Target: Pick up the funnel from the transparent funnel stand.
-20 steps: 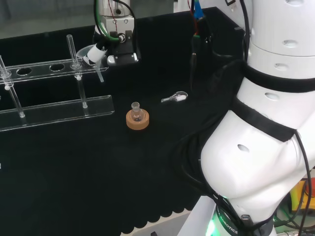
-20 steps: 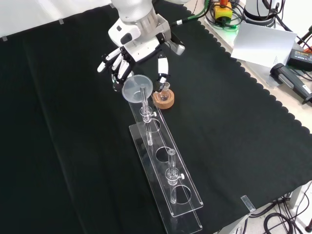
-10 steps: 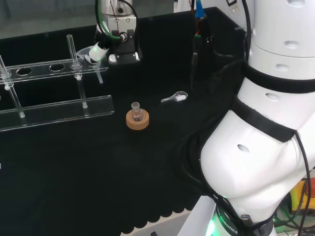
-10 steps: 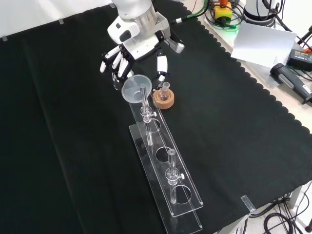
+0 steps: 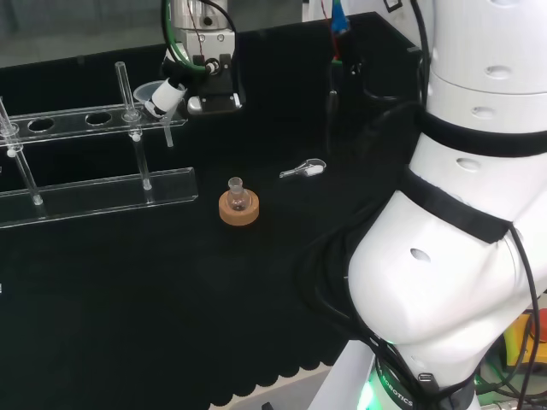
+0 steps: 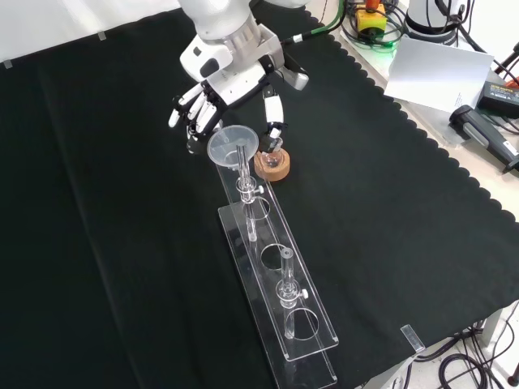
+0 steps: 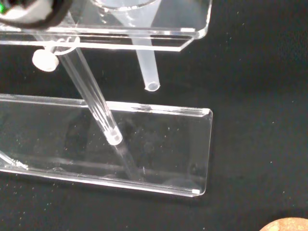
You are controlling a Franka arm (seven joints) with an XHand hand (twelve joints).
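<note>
- The bench is seen in the head view from behind and above the arm's base, and the white arm links (image 5: pixel 461 213) are shown big at the right.
- The black cloth (image 6: pixel 405 211) is looked down on in the front view, from the other side.
- The clear stand (image 7: pixel 159 144) is seen very close in the wrist view.
- The stand (image 5: pixel 94 192) (image 6: pixel 276 275) and the cork ring (image 5: pixel 238 210) (image 6: pixel 272 165) are shared by the head and front views.

Clear funnel (image 6: pixel 229 145), black cloth (image 6: pixel 105 243)

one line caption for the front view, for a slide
Hand reaching the funnel at the end of the clear stand.
</note>
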